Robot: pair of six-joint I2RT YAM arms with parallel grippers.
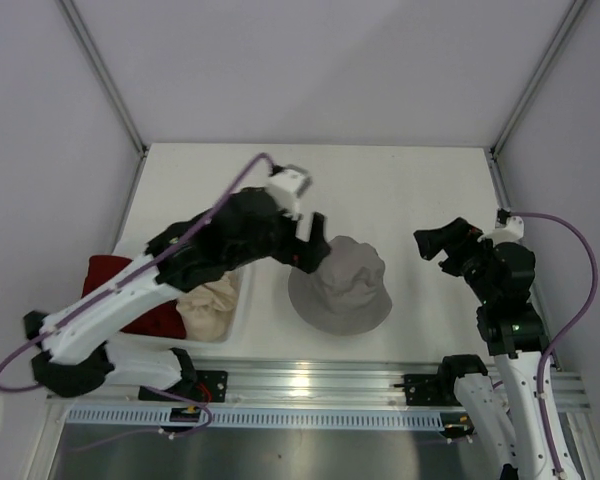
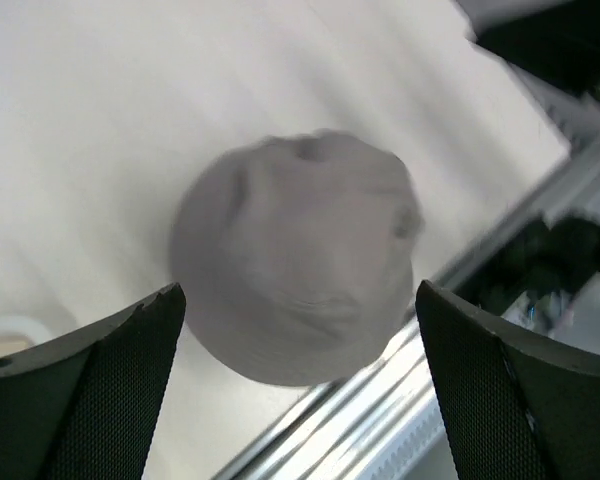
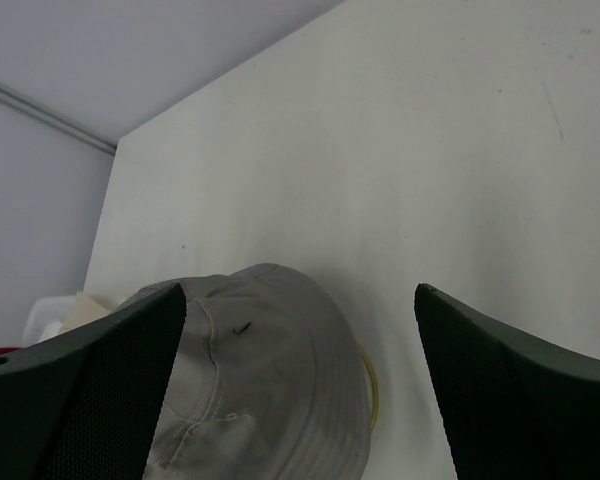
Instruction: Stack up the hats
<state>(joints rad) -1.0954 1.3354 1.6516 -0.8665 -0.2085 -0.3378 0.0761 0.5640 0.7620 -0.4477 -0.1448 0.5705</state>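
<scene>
A grey brimmed hat (image 1: 342, 290) lies crown up in the middle of the table, with a thin yellow edge showing under its brim. It also shows in the left wrist view (image 2: 290, 260) and the right wrist view (image 3: 270, 390). My left gripper (image 1: 315, 255) hangs open above its left side, the hat seen between the open jaws (image 2: 298, 292), apart from them. My right gripper (image 1: 427, 243) is open and empty to the hat's right, facing it (image 3: 300, 290). A dark red hat (image 1: 115, 285) and a cream hat (image 1: 210, 305) lie in the tray at the left.
The shallow clear tray (image 1: 238, 318) stands at the left near edge, partly under my left arm. A metal rail (image 1: 310, 380) runs along the near edge of the table. White walls close the table at the back and sides.
</scene>
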